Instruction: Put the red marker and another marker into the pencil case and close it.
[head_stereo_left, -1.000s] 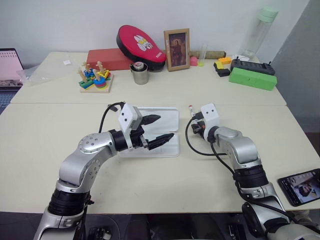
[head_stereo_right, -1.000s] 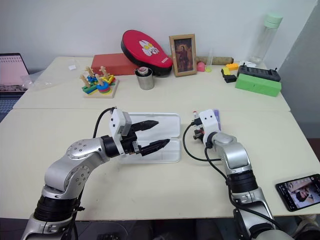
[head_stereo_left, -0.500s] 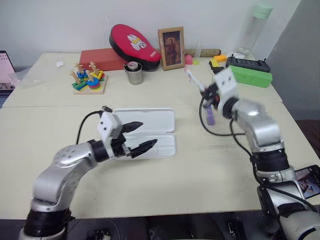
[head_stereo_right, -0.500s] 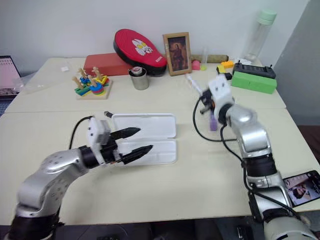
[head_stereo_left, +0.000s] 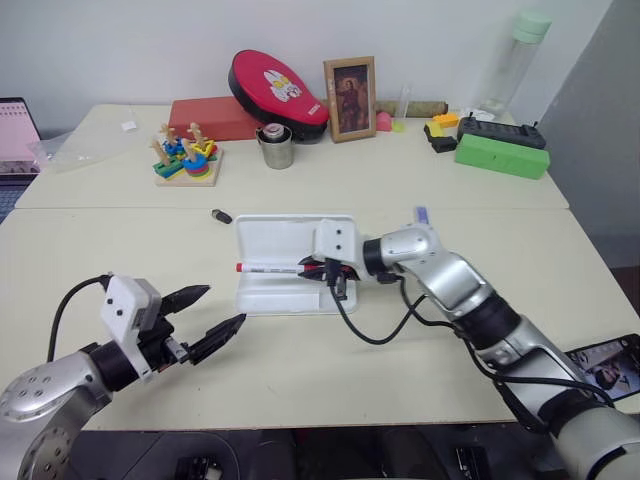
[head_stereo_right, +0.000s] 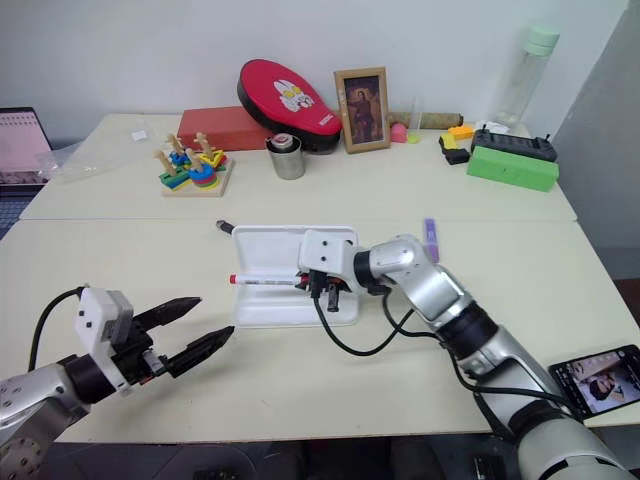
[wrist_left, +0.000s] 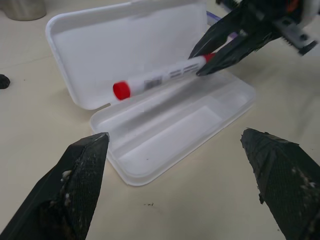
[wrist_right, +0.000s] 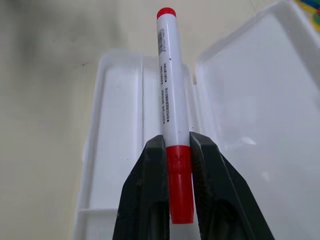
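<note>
Your right hand (wrist_right: 169, 165) is pinching the red marker (head_stereo_left: 275, 268) by its red end, fingers pressed against both sides of the barrel, and it holds the pen level over the open pencil case (head_stereo_left: 262, 296) in the middle of the counter (head_stereo_left: 90, 240). The relation that matters now is alignment: the marker's long axis runs along the case's length, roughly parallel to the hinge line, and it hangs close to where lid and tray meet. In the left wrist view the pen sits above the case, apart from the tray floor — not yet resting in it. To my eye, the far cap end reaches about to the case's left end, so check that it clears the end wall before you lower.

Your left hand (head_stereo_left: 205, 320) is spread wide and holds nothing; it floats over the counter's near edge, well to the left of the case and apart from it.

The lavender marker (head_stereo_right: 430, 237) lies on the counter beyond your right arm, to the right of the case — the right hand is plainly the nearer one for that pick. A small dark cap (head_stereo_left: 221, 216) sits near the lid's far left corner.
</note>
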